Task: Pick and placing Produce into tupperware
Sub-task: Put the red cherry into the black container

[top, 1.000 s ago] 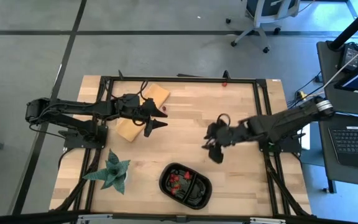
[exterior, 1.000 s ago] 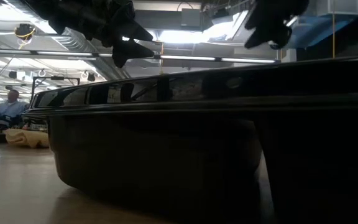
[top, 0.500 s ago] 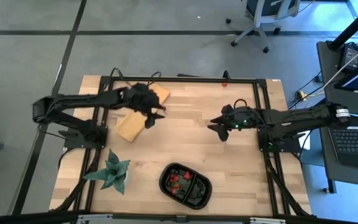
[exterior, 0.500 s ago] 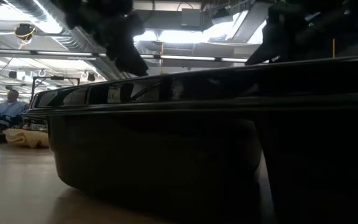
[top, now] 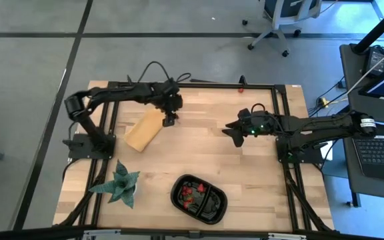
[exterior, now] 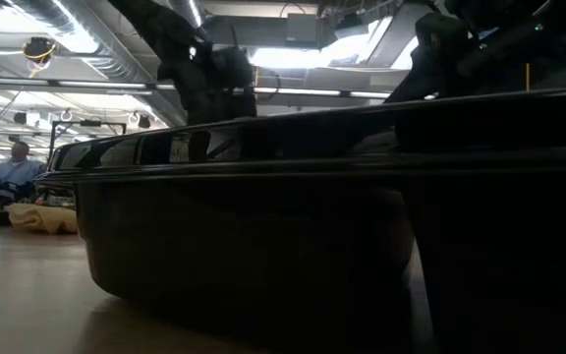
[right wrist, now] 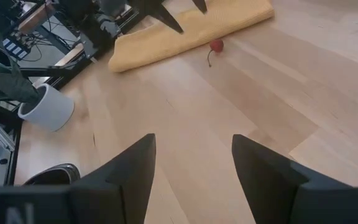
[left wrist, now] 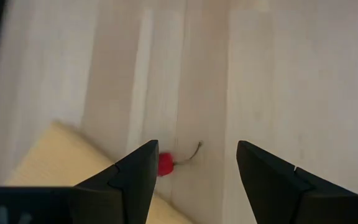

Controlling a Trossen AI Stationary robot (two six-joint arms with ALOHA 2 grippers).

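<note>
The left claw [top: 169,120] hangs over the far-left part of the table [top: 245,180], pointing down, its fingers part open and empty. In the left wrist view a small red berry [left wrist: 165,165] with a thin stem lies on the wood just beside the edge of the folded yellow cloth, close to the inner face of one finger [left wrist: 132,174] rather than centred in the gap. That offset is the main risk: if the claw descends as it stands, that finger is likely to land on the berry or nudge it away, and the cloth edge could catch that same finger. The fruit is tiny and round, so a closing grip may squeeze it out sideways or crush it.

The right claw [top: 235,131] waits over the right-centre of the table, also open and holding nothing.

The black tray [top: 199,197] sits at the near edge, several red fruits [top: 189,193] in it, well apart from the berry, so a weak hold may drop it along that carry.
</note>
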